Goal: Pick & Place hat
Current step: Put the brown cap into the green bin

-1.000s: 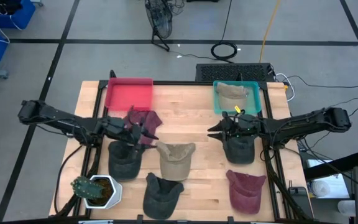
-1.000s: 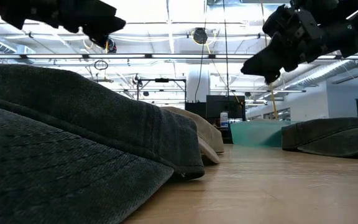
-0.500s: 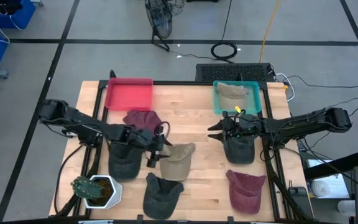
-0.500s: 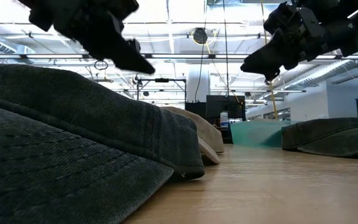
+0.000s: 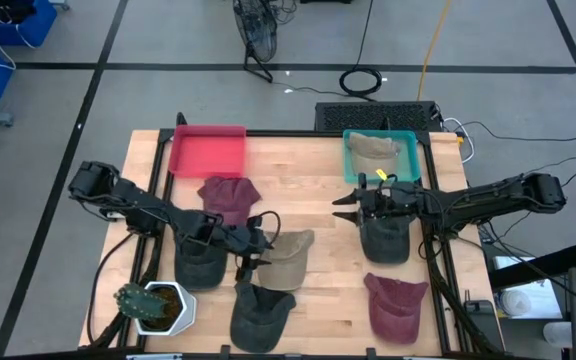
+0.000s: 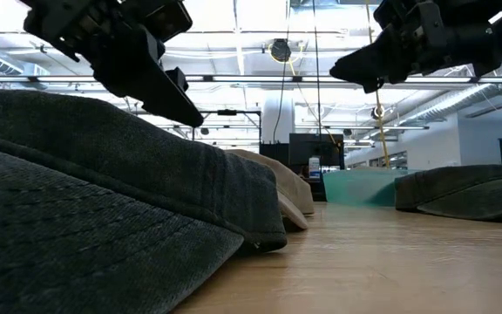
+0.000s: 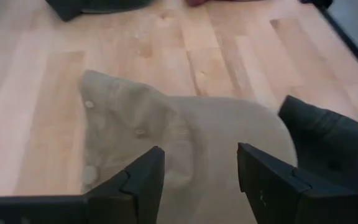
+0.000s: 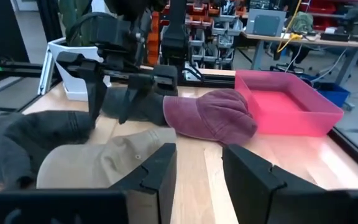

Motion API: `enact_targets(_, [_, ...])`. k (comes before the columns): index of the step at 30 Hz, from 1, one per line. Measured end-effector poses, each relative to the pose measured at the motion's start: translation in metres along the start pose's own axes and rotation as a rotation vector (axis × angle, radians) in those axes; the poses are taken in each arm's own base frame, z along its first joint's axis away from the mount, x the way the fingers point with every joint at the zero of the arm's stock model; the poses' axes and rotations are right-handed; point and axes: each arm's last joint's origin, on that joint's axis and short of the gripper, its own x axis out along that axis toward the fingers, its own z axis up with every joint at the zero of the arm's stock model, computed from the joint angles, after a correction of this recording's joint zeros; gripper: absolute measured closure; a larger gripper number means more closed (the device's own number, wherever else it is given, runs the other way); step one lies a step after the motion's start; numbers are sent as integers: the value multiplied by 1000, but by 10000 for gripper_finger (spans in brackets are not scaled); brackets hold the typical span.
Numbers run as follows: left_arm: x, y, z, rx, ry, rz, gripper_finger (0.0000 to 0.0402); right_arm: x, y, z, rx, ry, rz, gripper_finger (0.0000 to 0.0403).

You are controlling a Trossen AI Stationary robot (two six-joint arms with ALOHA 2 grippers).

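Several caps lie crown-up on the wooden table. A tan hat point(image 5: 286, 255) point(image 7: 185, 143) lies in the middle. My left gripper point(image 5: 256, 258) point(image 7: 197, 180) hangs open, slanting down over the tan hat's left part, one finger over its crown, the other over its brim; it stays above the hats in the low view point(image 6: 177, 96). My right gripper point(image 5: 340, 208) point(image 8: 197, 168) is open and level, above the table beside a dark hat point(image 5: 383, 240), holding nothing. Another tan hat point(image 5: 376, 150) lies in the teal bin point(image 5: 408, 170).
A maroon hat point(image 5: 230, 195) lies in front of the empty red tray point(image 5: 208, 150). Dark hats point(image 5: 200, 258) point(image 5: 261, 310) flank the tan one at the left and near side. Another maroon hat point(image 5: 396, 305) is near right. A potted plant point(image 5: 153, 305) stands at the near left corner.
My left gripper has swung from above the maroon hat toward the table's near edge, come down and tipped its fingers downward, ending over the tan hat. The hats have stayed where they lay.
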Motion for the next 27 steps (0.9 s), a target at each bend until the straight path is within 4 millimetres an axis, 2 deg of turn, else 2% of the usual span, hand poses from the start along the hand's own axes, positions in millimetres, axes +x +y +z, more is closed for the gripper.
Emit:
enact_targets(5, [5,-1,-3,-11,10,54,204,0,0,1,-53,-13,-3,287])
enact_targets(16, [37,0,-25,-38,74,99,204,-1,-7,11,-90,-122,-45,288])
enact_targets(22, [40,1,-26,-32,74,134,203,-1,-7,12,-89,-122,-47,289])
enact_targets(27, [40,1,-23,62,51,128,215,-1,-7,11,-89,-121,-47,289])
